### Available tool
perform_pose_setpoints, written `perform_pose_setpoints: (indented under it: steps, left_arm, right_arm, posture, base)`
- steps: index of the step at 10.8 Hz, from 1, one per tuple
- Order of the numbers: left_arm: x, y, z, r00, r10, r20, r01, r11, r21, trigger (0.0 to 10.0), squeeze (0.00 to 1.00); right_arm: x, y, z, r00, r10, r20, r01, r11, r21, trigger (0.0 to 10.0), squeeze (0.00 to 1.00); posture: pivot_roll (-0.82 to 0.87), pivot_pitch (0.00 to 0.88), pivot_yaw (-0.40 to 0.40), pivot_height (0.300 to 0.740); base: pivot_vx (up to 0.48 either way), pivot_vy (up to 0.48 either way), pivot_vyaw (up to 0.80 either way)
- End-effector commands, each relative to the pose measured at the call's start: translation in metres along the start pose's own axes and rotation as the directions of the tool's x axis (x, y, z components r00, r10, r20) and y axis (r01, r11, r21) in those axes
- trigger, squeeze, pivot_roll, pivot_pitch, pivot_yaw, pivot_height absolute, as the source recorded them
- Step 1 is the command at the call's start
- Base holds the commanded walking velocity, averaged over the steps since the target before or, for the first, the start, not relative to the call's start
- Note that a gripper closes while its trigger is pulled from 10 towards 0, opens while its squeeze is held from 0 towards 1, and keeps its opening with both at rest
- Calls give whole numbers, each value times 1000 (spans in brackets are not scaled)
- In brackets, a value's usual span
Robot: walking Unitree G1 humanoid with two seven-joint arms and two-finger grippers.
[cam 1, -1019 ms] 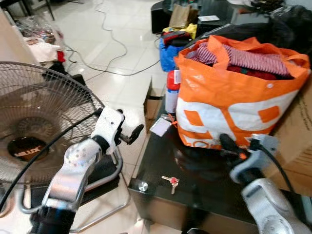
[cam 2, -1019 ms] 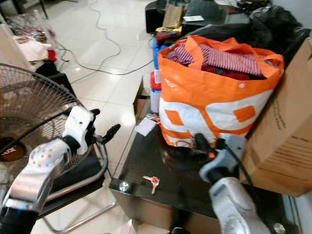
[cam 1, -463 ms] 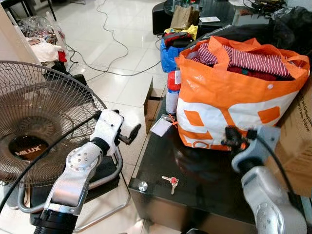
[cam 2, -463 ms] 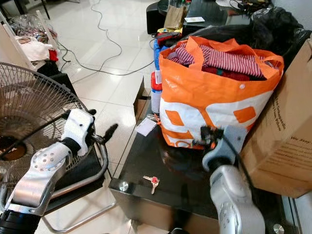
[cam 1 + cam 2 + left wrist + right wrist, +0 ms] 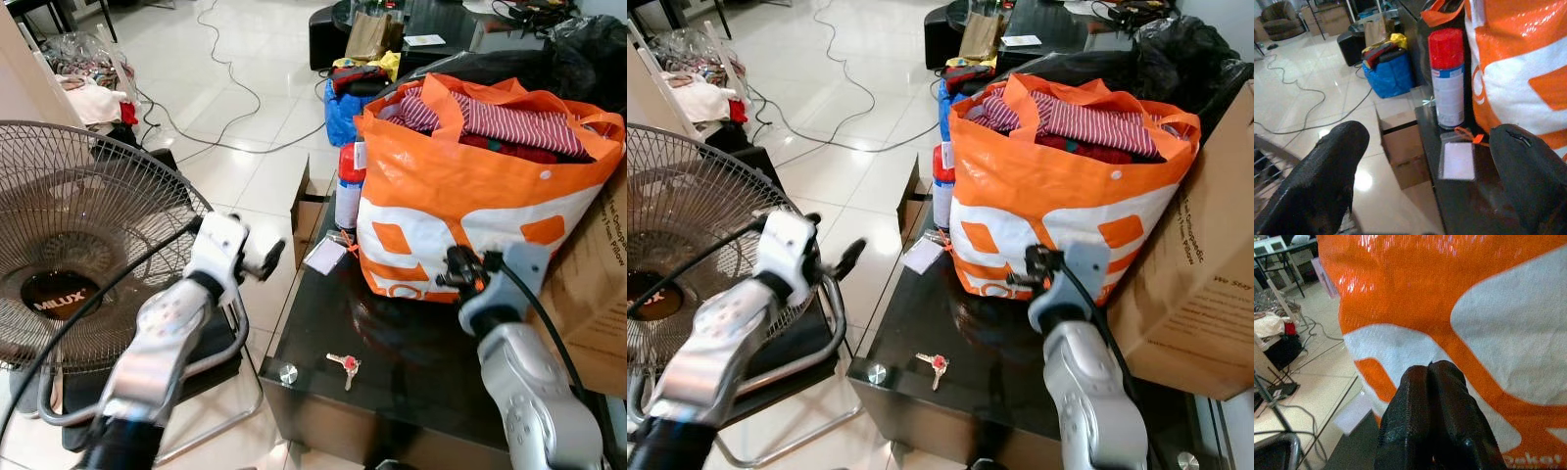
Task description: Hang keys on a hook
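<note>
A small bunch of keys [image 5: 344, 365] with a red tag lies on the black glass table [image 5: 323, 323] near its front edge. My left gripper [image 5: 263, 260] hangs open over the floor, left of the table, level with the white card [image 5: 1458, 160]. My right gripper [image 5: 1027, 267] is shut with nothing in it, raised above the table and close against the front of the orange and white bag [image 5: 470, 196]. The keys lie below and to the left of it. No hook can be made out.
A standing fan [image 5: 69, 255] fills the left side beside my left arm. A red-capped spray can [image 5: 1448, 78] stands at the table's far edge. A cardboard box [image 5: 1195, 264] sits at the right. Cables [image 5: 216, 98] cross the tiled floor.
My right gripper has shifted and turned slightly in front of the orange bag. My left gripper has drifted slightly. The keys have not moved.
</note>
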State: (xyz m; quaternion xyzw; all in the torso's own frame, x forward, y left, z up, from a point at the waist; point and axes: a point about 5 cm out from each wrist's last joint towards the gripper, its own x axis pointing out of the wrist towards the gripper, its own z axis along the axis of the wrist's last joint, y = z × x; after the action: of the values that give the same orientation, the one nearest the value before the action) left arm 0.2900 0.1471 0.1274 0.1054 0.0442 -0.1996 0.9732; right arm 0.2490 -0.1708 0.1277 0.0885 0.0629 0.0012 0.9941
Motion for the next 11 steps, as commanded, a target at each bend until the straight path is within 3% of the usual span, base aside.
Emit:
perform_pose_setpoints:
  steps: [1, 7, 11]
  left_arm:
    - [-1, 2, -4, 1000, 13, -15, -13, 1000, -3, 10000, 0]
    - [-1, 0, -4, 1000, 20, -7, -20, 1000, 0, 10000, 0]
    - [0, 0, -3, 1000, 9, -4, -9, 1000, 6, 10000, 0]
  right_arm:
    - [1, -4, 2, 1000, -25, 8, 25, 1000, -8, 10000, 0]
    - [2, -8, 2, 1000, -18, 5, 18, 1000, -20, 10000, 0]
    - [1, -9, 0, 1000, -20, 0, 20, 1000, -23, 10000, 0]
  posture:
    - [-52, 0, 40, 740]
    - [-34, 0, 15, 740]
    - [-35, 0, 20, 740]
  base:
    - [-240, 0, 0]
    - [-242, 0, 0]
    - [0, 0, 0]
